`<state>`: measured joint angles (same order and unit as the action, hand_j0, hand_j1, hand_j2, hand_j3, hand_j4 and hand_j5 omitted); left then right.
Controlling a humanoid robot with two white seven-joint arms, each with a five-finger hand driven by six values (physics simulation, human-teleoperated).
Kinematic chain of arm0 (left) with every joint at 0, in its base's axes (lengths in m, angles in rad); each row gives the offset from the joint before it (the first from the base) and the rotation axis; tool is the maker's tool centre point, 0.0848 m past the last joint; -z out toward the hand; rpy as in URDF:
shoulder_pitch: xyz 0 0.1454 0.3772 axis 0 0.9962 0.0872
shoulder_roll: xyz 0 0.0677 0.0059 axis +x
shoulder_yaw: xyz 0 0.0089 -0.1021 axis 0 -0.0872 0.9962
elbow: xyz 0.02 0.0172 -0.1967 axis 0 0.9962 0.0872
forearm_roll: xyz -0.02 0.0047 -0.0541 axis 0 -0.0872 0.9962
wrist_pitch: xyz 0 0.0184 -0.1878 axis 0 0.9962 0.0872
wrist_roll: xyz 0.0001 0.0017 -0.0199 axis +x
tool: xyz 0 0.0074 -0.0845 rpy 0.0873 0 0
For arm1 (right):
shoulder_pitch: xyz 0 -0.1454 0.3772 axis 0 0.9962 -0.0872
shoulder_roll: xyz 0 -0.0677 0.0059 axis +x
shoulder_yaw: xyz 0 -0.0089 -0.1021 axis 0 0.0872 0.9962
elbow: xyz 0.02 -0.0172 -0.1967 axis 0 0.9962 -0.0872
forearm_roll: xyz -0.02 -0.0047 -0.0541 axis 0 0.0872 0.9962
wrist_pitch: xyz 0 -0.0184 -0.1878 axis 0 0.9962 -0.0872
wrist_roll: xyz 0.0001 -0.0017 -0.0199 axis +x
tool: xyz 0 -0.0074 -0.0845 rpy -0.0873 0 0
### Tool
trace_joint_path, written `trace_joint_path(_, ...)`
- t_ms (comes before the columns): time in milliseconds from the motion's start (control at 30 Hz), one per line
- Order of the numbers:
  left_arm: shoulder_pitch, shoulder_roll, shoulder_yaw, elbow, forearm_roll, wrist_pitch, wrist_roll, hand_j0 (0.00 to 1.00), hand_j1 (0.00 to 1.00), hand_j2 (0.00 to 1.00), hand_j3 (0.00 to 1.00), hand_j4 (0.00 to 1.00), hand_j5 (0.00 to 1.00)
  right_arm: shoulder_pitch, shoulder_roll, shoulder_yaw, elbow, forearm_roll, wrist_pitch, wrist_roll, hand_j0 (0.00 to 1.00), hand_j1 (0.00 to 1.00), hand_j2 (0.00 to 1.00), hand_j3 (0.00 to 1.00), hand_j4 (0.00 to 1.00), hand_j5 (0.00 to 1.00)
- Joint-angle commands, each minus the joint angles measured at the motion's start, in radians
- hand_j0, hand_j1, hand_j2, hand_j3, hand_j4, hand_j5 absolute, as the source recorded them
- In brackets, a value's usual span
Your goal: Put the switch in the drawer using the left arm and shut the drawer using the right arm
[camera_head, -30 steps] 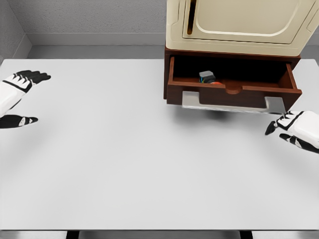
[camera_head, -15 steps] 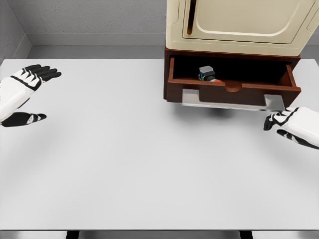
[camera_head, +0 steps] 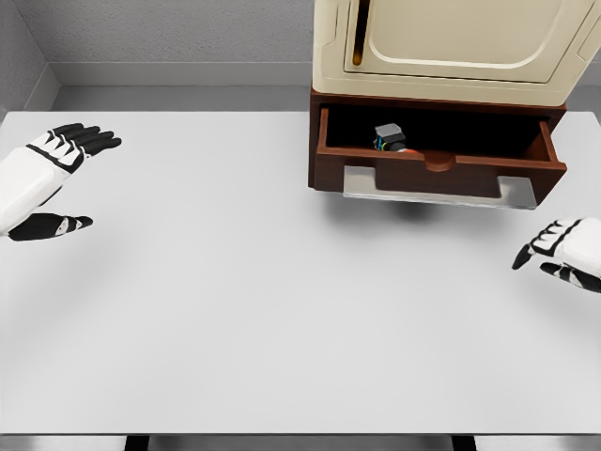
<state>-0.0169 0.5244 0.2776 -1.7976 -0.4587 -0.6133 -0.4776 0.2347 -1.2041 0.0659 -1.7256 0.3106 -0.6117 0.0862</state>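
Note:
The switch (camera_head: pixel 389 138), a small grey block with a red part, lies inside the brown wooden drawer (camera_head: pixel 439 176), left of its middle. That drawer is pulled partly out from under a cream cabinet. At the far left of the table my left hand (camera_head: pixel 66 178) hovers open, fingers spread, holding nothing. My right hand (camera_head: pixel 552 252) sits at the right edge, below and to the right of the drawer front, apart from it, with its fingers relaxed and holding nothing.
The cream cabinet (camera_head: pixel 451 47) with a closed door stands on the drawer unit at the back right. A white table (camera_head: pixel 244 301) spreads across the view, with a grey wall behind it.
The drawer has slid inward a little. My right hand rose to the drawer front, then drew back down and right. My left hand drifted slightly right and up.

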Motion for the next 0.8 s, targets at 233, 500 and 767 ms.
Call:
trace_joint_path(233,0.000,-0.006,0.000,0.001,0.006,0.002,0.001,1.00,1.00,1.00,1.00,1.00,1.00,-0.014,0.037,0.005,-0.043,-0.002,0.001,0.030,0.54,0.54,0.54,0.54,0.54,0.54)
trace_joint_path(500,0.000,-0.006,0.000,0.000,0.008,0.002,0.001,1.00,1.00,1.00,1.00,1.00,1.00,-0.064,0.121,0.006,-0.045,-0.007,0.001,0.027,0.55,0.55,0.55,0.55,0.55,0.55)
trace_joint_path(767,0.000,-0.007,0.000,0.000,0.008,0.002,0.001,1.00,1.00,1.00,1.00,1.00,1.00,-0.170,0.245,0.034,-0.042,-0.002,0.001,0.029,0.54,0.54,0.54,0.54,0.54,0.54)
